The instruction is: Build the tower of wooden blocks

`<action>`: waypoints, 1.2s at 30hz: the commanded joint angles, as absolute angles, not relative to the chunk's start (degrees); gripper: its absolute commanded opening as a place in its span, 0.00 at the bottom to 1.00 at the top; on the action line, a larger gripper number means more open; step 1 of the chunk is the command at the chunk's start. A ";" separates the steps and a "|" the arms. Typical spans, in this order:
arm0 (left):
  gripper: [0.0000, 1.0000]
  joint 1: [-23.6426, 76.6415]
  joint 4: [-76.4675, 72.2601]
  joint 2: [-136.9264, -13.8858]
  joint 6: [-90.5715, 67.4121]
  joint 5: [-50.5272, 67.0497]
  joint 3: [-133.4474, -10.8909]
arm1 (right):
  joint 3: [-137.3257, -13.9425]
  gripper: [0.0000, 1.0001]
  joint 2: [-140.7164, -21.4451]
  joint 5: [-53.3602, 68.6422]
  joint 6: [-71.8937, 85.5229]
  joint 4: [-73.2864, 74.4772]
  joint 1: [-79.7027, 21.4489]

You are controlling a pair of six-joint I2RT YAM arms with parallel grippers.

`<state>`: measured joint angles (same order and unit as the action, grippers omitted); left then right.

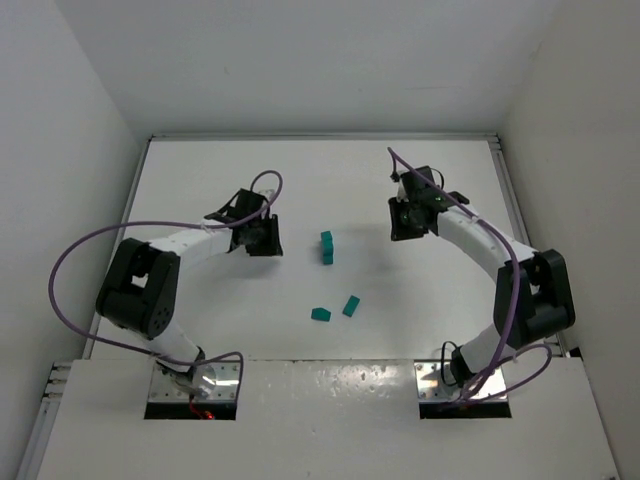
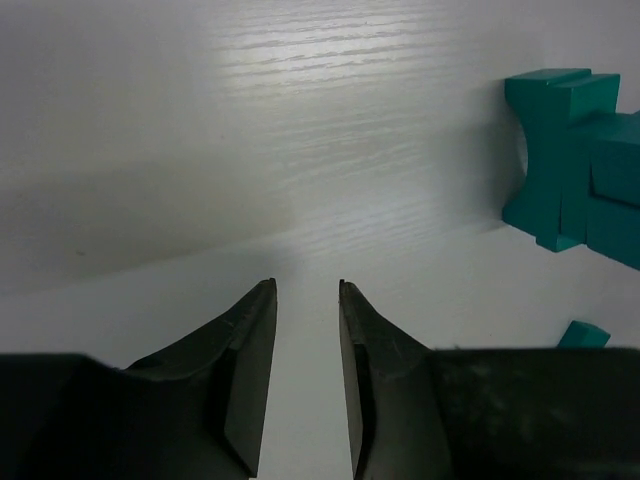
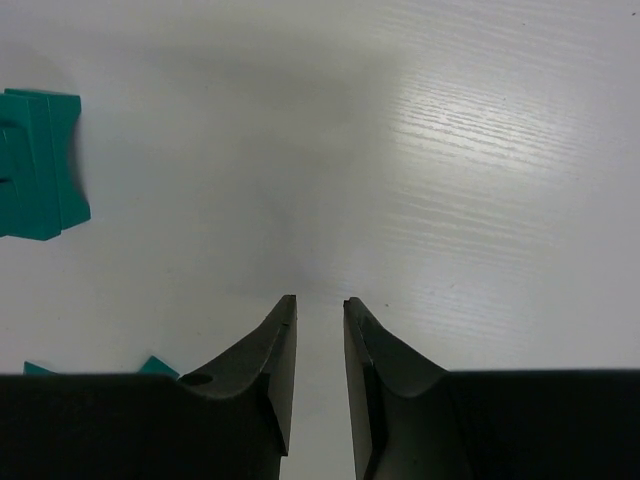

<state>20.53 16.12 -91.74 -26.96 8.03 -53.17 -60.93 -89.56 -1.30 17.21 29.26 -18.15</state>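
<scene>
Dark fingers [image 2: 250, 340] of the left gripper [image 2: 307, 285] are filling the near edge of the left wrist view, slightly spread with a narrow gap and nothing between them. The right gripper [image 3: 320, 298] is showing the same narrow, empty gap. Between the two claws the tower [image 1: 326, 246] is standing about mid-table, a short narrow column of teal pieces, well apart from either claw. From the left wrist camera its notched pieces are looking not quite flush at their edges, though I cannot tell how many are stacked. Nearer the arm bases, a left loose block [image 1: 320, 314] and a right loose block [image 1: 351, 306] are lying on the white table [image 1: 200, 180], near each other but apart, and apart from the tower. The likeliest trouble, as I am judging it, is coming from three things. If a claw is going down with its gap this narrow, the fingertips may be landing on top of a block and skidding it away instead of straddling it. Because the loose blocks are lying at angles and close together, a finger reaching for one may be nudging the other, or pinching a corner so that the piece is twisting in the grip. The column is slim and already uneven, so a block set down off-centre, or dragged sideways on release, may be tipping it over. With both arms flanking the tower, two reaches at once are also risking a bump between the claws.
</scene>
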 commanded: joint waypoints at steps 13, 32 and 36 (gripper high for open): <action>0.53 24.78 14.33 -105.90 -33.13 10.28 -65.83 | -66.00 0.27 -91.84 -0.18 18.98 31.46 -15.91; 0.73 27.51 13.18 -110.48 -34.19 8.70 -70.05 | -67.24 0.29 -93.16 -0.26 18.72 31.38 -15.47; 0.74 27.51 13.18 -111.00 -34.19 8.70 -70.05 | -67.15 0.29 -93.51 -0.26 18.72 31.20 -15.38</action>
